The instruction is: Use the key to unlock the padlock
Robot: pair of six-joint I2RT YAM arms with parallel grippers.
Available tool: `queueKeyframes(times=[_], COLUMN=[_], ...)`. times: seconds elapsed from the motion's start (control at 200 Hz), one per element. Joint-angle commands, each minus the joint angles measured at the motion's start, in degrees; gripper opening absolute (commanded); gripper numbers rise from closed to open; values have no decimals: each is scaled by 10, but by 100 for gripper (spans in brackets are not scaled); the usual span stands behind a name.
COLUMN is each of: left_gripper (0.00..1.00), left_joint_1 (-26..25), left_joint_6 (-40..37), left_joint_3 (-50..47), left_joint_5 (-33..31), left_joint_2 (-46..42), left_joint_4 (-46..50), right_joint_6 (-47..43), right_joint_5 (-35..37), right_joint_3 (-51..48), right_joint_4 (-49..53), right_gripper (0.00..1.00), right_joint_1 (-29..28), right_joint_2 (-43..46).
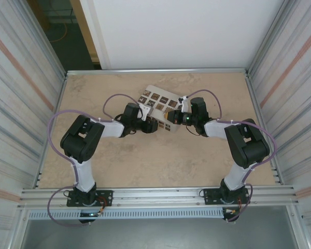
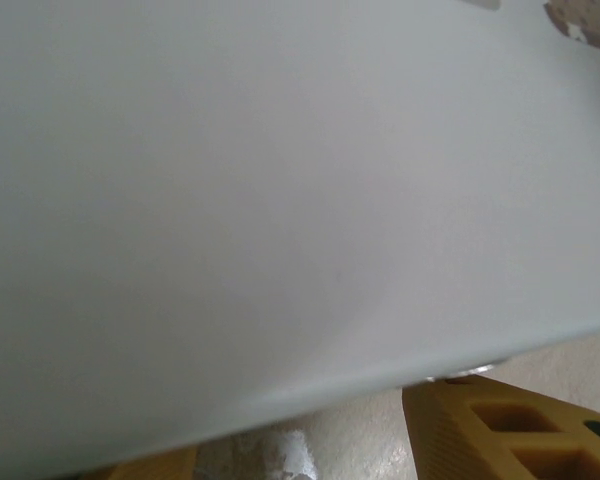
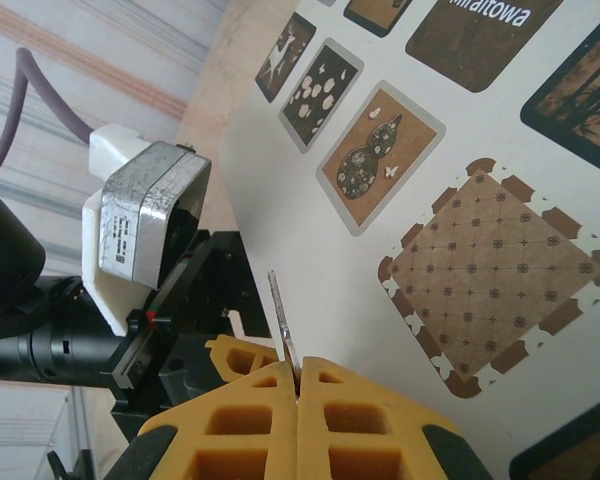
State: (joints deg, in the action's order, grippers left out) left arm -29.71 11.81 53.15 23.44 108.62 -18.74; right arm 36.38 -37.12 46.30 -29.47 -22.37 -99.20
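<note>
**A:** Entry one, the key?

**B:** Key (image 3: 280, 320): thin metal blade, pinched between the closed fingers of the right gripper (image 3: 298, 375), just off the box (image 3: 300, 230). The blade juts past the fingertips, presumably so it can be steered into a keyhole.

**A:** Entry two, the left gripper?

**B:** Left gripper (image 2: 300, 432): hard against the box's white face. Its fingers (image 2: 500, 430) stand apart, and I cannot tell whether they clasp anything. It seems stationed opposite the key to steady the lock.

**A:** Entry three, the padlock?

**B:** Padlock: I cannot tell its place; it is too small or hidden. My guess is at the box's near edge, where the two grippers meet above the bench (image 1: 145, 166).

**A:** Status?

**B:** I judge the key raised and aimed, insertion not yet done.
</note>
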Motion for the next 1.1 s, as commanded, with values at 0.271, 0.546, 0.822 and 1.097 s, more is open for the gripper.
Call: queueKeyframes(times=[0.271, 0.546, 0.822, 1.097], left_gripper=[50, 48, 45, 41], left_joint_1=[-3, -16, -25, -28], left_joint_6=[19, 15, 15, 28], left_joint_3=[26, 36, 49, 58], left_joint_5=[8, -17, -48, -67], left_joint_2=[9, 9, 12, 16], left_joint_4=[-12, 9, 29, 35], right_joint_6=[-18, -16, -14, -13], right_joint_5=[11, 12, 14, 17], right_joint_3=[12, 12, 9, 8], right_joint_4=[21, 17, 14, 13], right_gripper=[0, 0, 0, 0], right_joint_1=[-3, -4, -6, -10], right_joint_2=[-15, -17, -16, -16])
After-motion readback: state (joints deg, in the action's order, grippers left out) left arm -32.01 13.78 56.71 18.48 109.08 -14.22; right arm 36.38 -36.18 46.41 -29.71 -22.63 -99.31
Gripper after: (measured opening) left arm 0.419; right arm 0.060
